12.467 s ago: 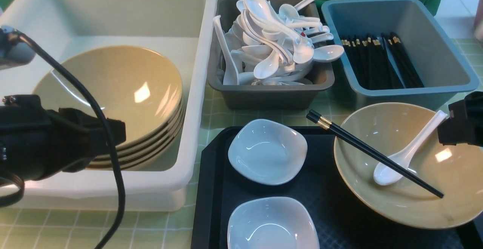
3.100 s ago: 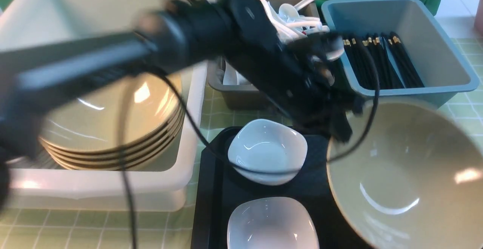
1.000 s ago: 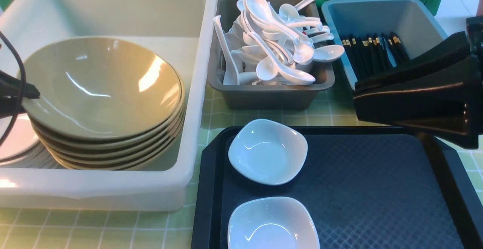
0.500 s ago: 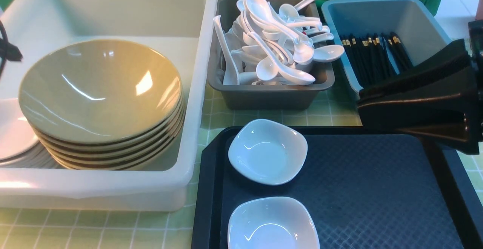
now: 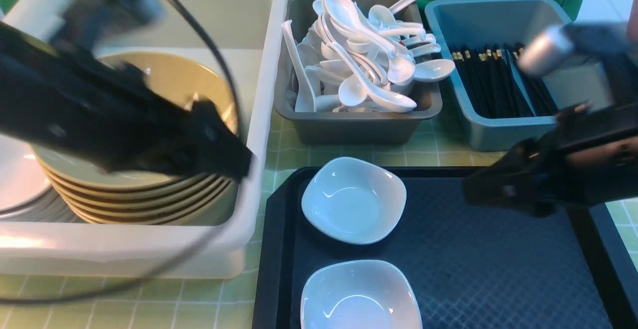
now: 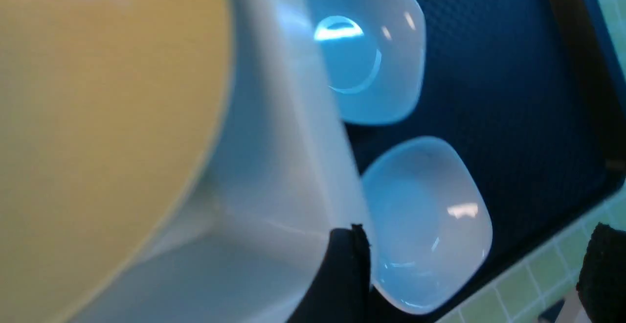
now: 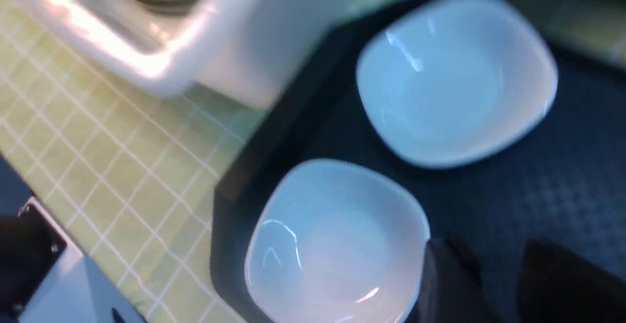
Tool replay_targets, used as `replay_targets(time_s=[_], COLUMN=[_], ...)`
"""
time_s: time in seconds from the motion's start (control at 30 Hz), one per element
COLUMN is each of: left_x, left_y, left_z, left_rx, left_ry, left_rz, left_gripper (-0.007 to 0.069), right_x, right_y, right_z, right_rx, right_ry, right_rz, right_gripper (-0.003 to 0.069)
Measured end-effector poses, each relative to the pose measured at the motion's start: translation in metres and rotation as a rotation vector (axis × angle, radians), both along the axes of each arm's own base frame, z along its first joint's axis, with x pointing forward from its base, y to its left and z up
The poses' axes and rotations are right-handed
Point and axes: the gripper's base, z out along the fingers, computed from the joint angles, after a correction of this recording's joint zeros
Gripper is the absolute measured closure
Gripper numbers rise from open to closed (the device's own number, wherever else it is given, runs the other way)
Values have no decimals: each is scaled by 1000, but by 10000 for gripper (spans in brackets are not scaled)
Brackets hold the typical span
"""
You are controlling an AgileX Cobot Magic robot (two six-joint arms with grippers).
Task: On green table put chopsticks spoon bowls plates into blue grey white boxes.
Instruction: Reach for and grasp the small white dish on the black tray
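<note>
Two white plates [image 5: 354, 200] [image 5: 360, 299] lie on the black tray. Olive-tan bowls [image 5: 164, 77] are stacked in the white box [image 5: 149, 249]. Spoons [image 5: 364, 55] fill the grey box [image 5: 349, 129], and chopsticks [image 5: 491, 82] lie in the blue box [image 5: 503, 132]. My left gripper [image 5: 241, 162] is blurred above the white box's right wall [image 6: 283, 166]; in the left wrist view it [image 6: 472, 274] stands wide open and empty, by the bowl stack. My right gripper [image 5: 476, 192] hovers over the tray; in the right wrist view it [image 7: 503, 284] is open beside a plate [image 7: 332, 244].
The black tray [image 5: 498, 269] sits on the green table [image 5: 99, 304] in front of the grey and blue boxes. Flat white dishes [image 5: 17, 179] lie at the left end of the white box. The left arm's cable [image 5: 149, 274] loops over that box's front wall.
The left arm has swung from the far left across the bowl stack toward the tray. The right gripper has moved left from beside the blue box to over the tray, and its jaws have parted.
</note>
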Motion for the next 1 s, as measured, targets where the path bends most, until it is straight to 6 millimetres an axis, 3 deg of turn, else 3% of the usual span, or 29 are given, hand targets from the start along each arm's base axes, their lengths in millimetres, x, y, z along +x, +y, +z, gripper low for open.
replay_targets(time_s=[0.17, 0.47, 0.63, 1.0], left_x=[-11, -11, -10, -10], left_y=[-27, -29, -30, -30], left_z=[-9, -9, -8, -7], left_rx=[-2, -11, -20, -25], left_ry=[-24, -39, -49, -52], left_rz=[-102, -103, -95, -93], left_gripper=[64, 64, 64, 64], right_x=[43, 93, 109, 128], right_y=[12, 21, 26, 34], right_z=[-50, -124, -142, -141], right_rx=[-1, 17, 23, 68], right_ry=[138, 219, 250, 241], right_rz=[-114, -344, -387, -403], right_gripper=[295, 276, 276, 276])
